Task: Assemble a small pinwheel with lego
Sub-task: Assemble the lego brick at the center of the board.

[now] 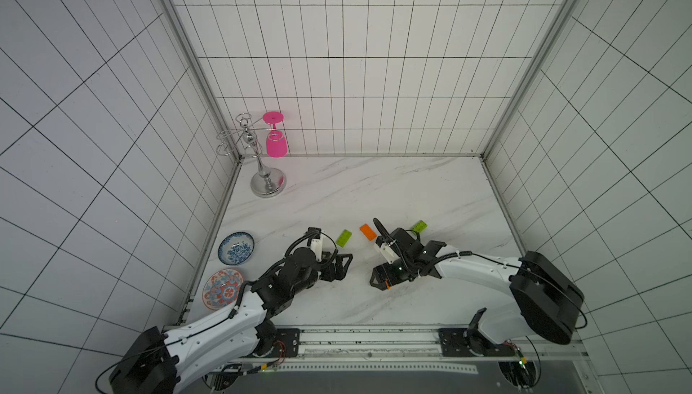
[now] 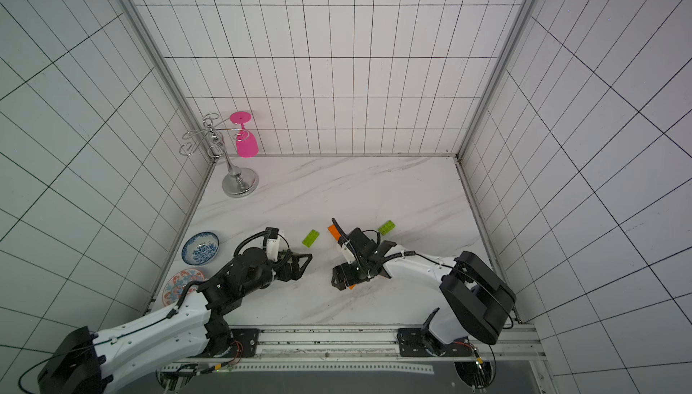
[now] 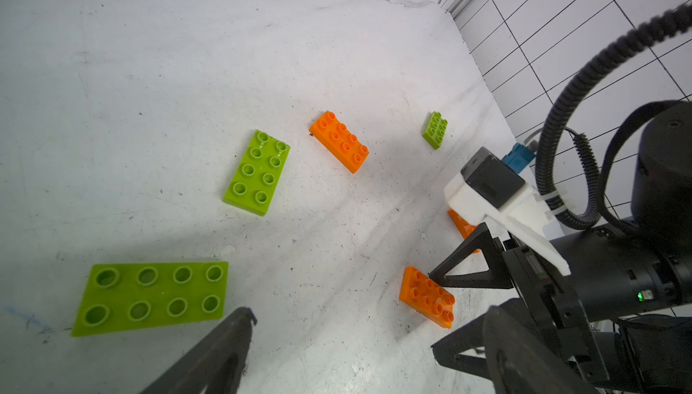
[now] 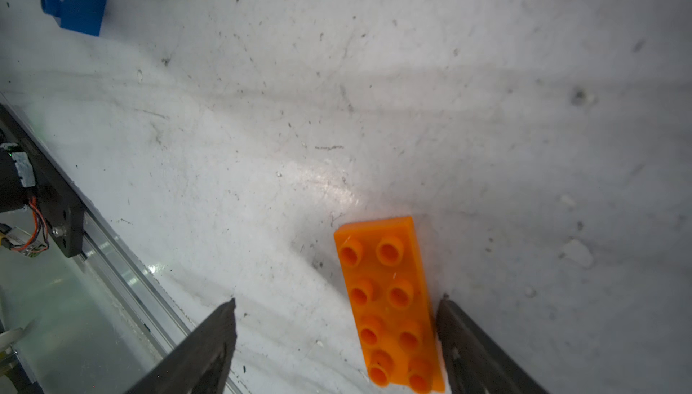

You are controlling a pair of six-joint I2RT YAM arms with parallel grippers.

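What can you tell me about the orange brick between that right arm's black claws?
The orange brick is a thin, glossy plastic plate with eight hollow-topped studs in two rows of four. It lies flat, studs up, on the scuffed white table, joined to no other brick. It sits inside the open right gripper, hard by one finger, apart from the other.

Reaches left arm (image 1: 209, 332) and right arm (image 1: 479, 268) inward, low, tips facing each other. Holds left gripper (image 1: 346, 268) fingers (image 3: 209, 358) spread wide, right gripper (image 1: 374, 279) fingers (image 4: 202, 354) apart, angled down.

Orange brick (image 3: 461, 224) mostly behind right tool (image 3: 432, 310)
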